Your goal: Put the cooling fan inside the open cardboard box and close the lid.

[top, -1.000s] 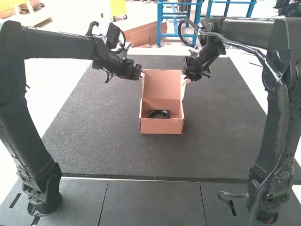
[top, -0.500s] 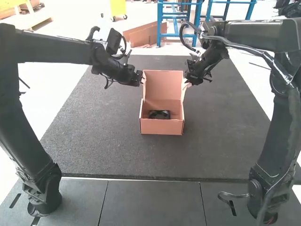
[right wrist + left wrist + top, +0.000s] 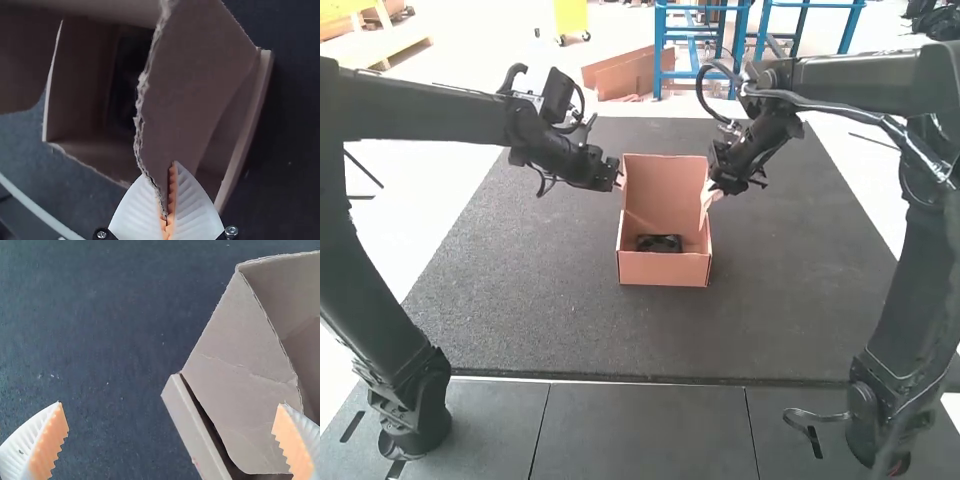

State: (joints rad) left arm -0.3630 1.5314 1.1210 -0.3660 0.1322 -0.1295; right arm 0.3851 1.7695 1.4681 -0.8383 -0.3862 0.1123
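The open cardboard box (image 3: 663,262) stands mid-mat with its lid (image 3: 665,182) raised at the back. The black cooling fan (image 3: 658,242) lies inside on the floor of the box and appears as a dark shape (image 3: 122,80) in the right wrist view. My right gripper (image 3: 718,187) (image 3: 171,167) is shut on the torn edge of the lid's right side flap (image 3: 200,85). My left gripper (image 3: 612,174) (image 3: 170,410) hangs open at the lid's left edge, its orange pads (image 3: 47,442) wide apart around the left side flap (image 3: 240,390) without touching it.
The box sits on a dark mat (image 3: 500,270) with free room on every side. The pale floor lies beyond the mat's left edge. Both arm bases stand at the near corners.
The right gripper has moved down and towards the box with the flap, tipping the lid slightly forward. The left gripper has moved down a little beside the lid's left edge.
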